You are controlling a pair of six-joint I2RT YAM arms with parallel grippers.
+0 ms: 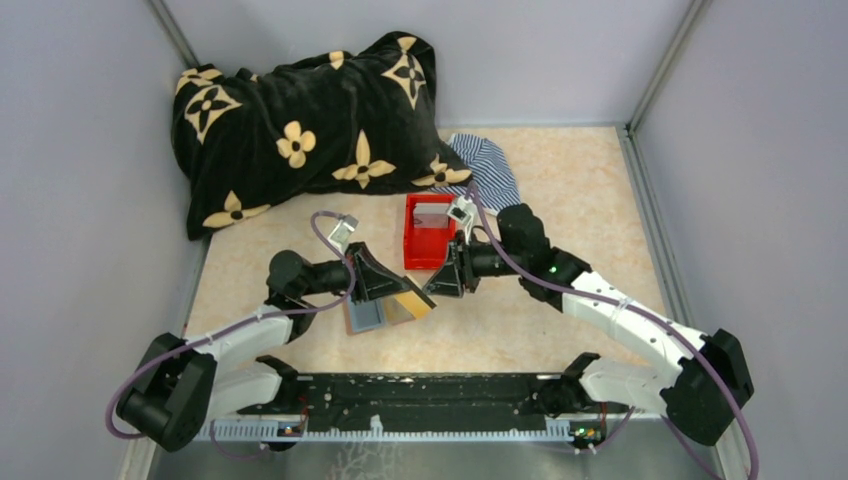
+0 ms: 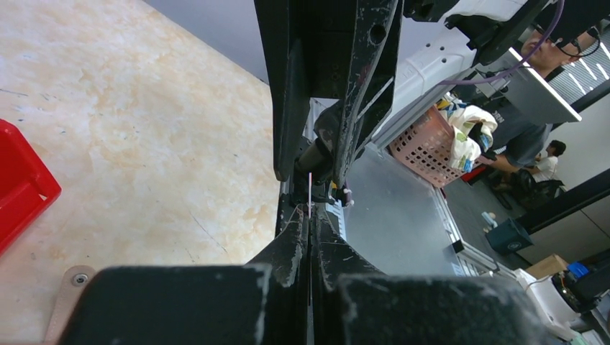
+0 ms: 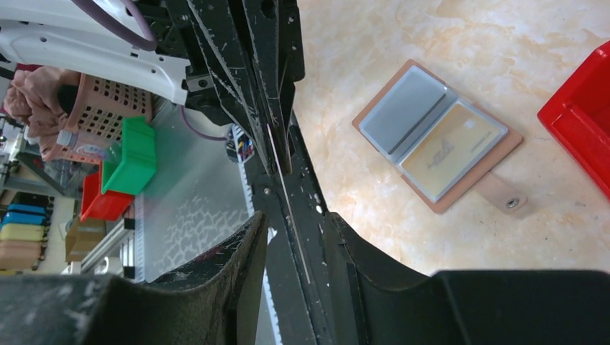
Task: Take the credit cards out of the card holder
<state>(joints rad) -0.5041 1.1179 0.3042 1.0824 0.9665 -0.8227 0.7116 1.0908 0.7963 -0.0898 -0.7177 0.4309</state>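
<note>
Card transfer, mid-task. The left gripper [image 2: 309, 223] is clenched on one card [image 2: 310, 188], seen edge-on above the table [image 3: 431, 36]. The right gripper [image 3: 295, 223] straddles it with jaws apart. The wallet [image 3: 403, 108] lies open, and a gold card [image 3: 449, 151] remains pocketed, yet to be removed.

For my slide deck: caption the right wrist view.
Open card holder lies on the table near a red bin, a tan card in one pocket.
</note>
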